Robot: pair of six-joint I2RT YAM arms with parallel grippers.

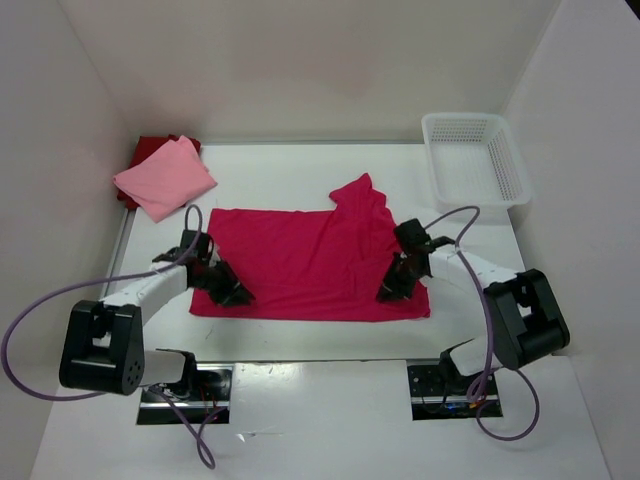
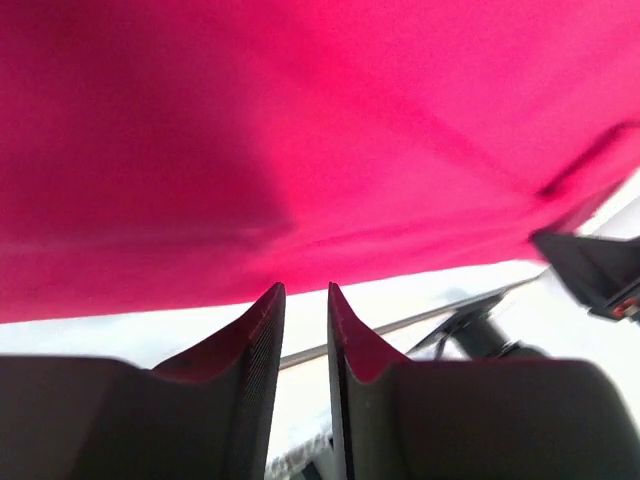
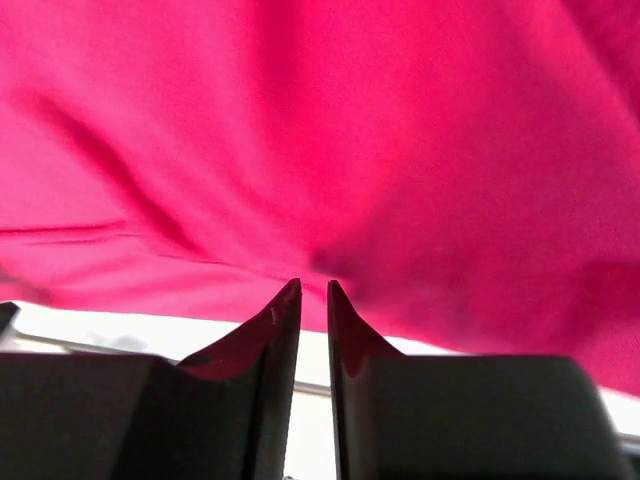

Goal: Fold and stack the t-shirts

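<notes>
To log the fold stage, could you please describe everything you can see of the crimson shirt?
The crimson shirt is soft, thin-looking cloth, spread flat on the table as a rough rectangle, with a sleeve-like flap sticking out at its far right corner. The left gripper sits at its near left hem, the right gripper at its near right. No cloth is pinched between the right tips; the left grip is unclear.

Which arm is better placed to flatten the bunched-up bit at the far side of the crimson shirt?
Right. The bunch of the crimson shirt lies at its far right, beyond the right fingers. The left fingers sit at the near left corner, across the cloth.
</notes>
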